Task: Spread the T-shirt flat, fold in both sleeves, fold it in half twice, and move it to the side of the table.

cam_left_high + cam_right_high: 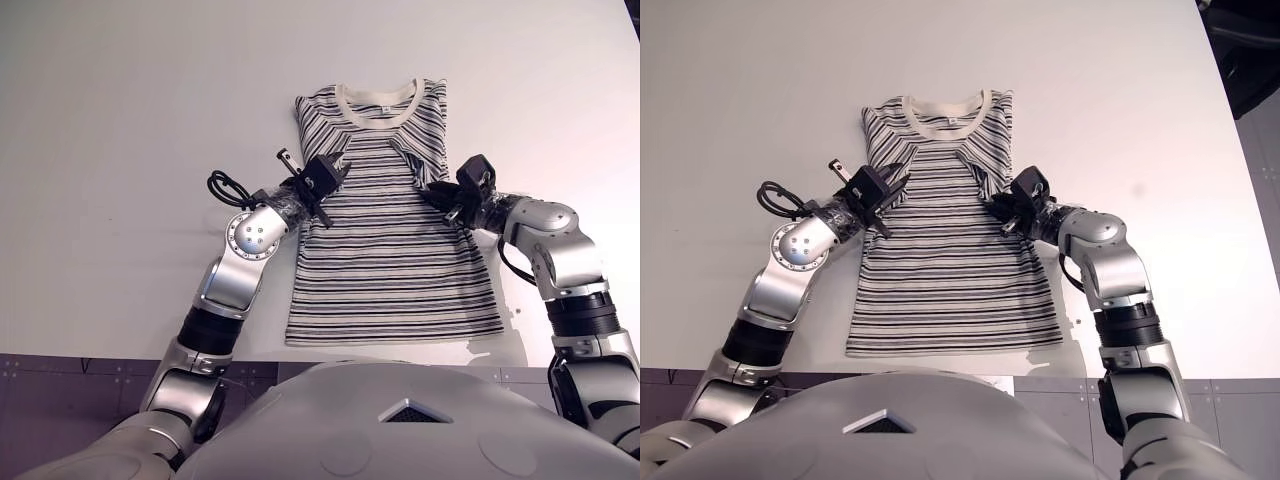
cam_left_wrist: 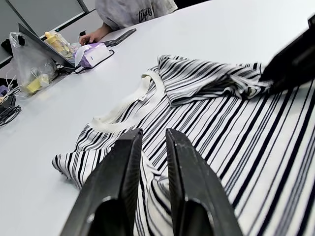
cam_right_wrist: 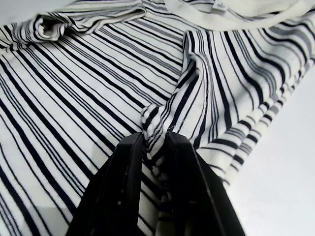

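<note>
A: What is the right black two-finger gripper doing?

B: Its fingers are pressed together on a ridge of cloth. That is the tip of the right sleeve of the black-and-white striped cotton T-shirt, drawn inward over the chest. I judge that holding the tip lets the whole flap hinge at the shoulder.

A: And the left black two-finger gripper?

B: It hovers across from the right. The fingers stand close, with striped cloth showing through the narrow gap. It looks to have let go of the left sleeve, which also lies turned in across the front.

A: Where does the garment sit?

B: It lies flat and front up on the near middle of the plain white table. The cream ribbed collar points away from the robot and the hem toward it. A gripper stands on each side at chest height.

A: How far along is the task?

B: Spreading looks done and both sleeves look folded in. The two halvings and the move to the side are left. Next, I'd say, the right gripper should let go low, so the flap does not spring back.

A: What could go wrong?

B: Thin knit clings, so a finger lifting off could drag a sleeve open.
</note>
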Robot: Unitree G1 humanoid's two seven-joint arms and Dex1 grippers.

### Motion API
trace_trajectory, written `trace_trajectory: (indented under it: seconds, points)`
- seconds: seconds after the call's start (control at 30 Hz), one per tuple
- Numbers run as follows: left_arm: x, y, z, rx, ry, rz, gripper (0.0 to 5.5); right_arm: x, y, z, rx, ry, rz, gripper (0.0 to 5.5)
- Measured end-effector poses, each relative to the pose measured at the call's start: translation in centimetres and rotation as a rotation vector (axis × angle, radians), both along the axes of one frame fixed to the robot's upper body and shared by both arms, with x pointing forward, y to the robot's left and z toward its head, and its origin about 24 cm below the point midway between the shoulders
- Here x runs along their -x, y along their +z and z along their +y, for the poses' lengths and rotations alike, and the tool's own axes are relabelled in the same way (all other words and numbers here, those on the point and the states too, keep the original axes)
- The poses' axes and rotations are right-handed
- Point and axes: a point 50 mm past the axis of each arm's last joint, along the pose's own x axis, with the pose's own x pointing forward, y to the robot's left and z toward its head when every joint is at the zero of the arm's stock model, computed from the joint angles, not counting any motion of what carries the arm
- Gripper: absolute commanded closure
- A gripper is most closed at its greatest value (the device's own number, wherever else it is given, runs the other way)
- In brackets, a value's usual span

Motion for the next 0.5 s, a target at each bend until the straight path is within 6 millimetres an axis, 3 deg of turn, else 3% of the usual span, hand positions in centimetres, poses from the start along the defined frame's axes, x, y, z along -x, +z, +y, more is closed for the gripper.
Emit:
trace_trajectory:
  seconds: [0.13,0.23,0.37,0.5]
  points:
    - [1.9,1.4,2.8,-0.082,-0.104,0.0,4.6,0.5,4.1,-1.5,-0.064,0.014,-0.104,4.63]
    - [4.5,2.0,4.2,-0.118,-0.199,0.045,4.6,3.1,5.6,-2.7,-0.034,0.067,-0.12,4.63]
    - [9.7,2.0,6.1,-0.15,-0.323,0.104,4.3,9.8,4.9,-4.9,0.164,0.225,-0.094,4.6]
    - [13.5,1.1,8.9,-0.294,-0.424,0.088,3.6,15.6,4.0,-7.1,0.344,0.392,-0.126,3.88]
